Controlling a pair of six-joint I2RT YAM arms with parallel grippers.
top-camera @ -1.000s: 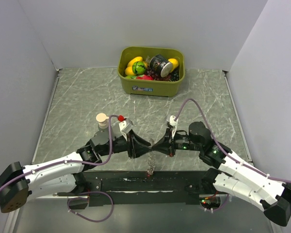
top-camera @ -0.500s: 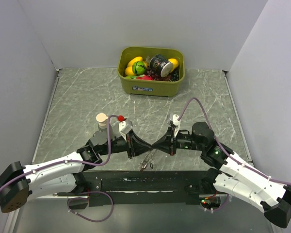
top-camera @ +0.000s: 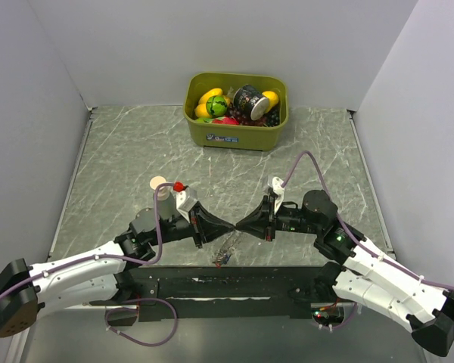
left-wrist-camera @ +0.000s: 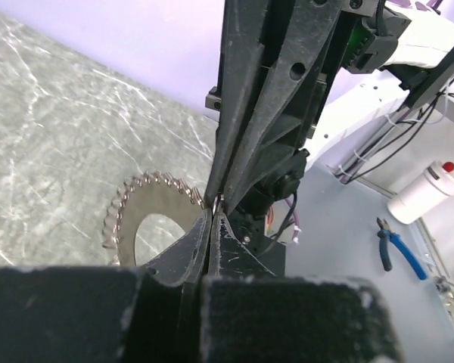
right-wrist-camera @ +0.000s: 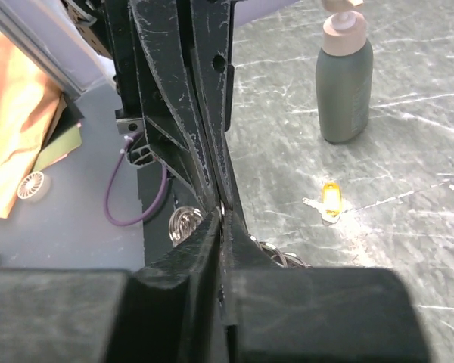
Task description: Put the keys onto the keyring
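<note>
Top external view: left gripper point(top-camera: 230, 225) and right gripper point(top-camera: 240, 224) meet tip to tip just beyond the keyring point(top-camera: 225, 253). Left fingers point(left-wrist-camera: 189, 251) are pressed together; the right fingers point(right-wrist-camera: 200, 253) are nearly closed.

Bench point(top-camera: 121, 151): grey marble, white veins. Beyond the black left end effector point(top-camera: 231, 225), an olive-green bin point(top-camera: 234, 137). Near it: grey bottle point(right-wrist-camera: 343, 91) with beige cap, yellow key point(right-wrist-camera: 330, 201), silvery keyring point(left-wrist-camera: 159, 198).

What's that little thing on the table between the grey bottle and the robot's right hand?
A small yellow key, lying flat on the table nearer than the bottle; the right wrist view shows it.
</note>
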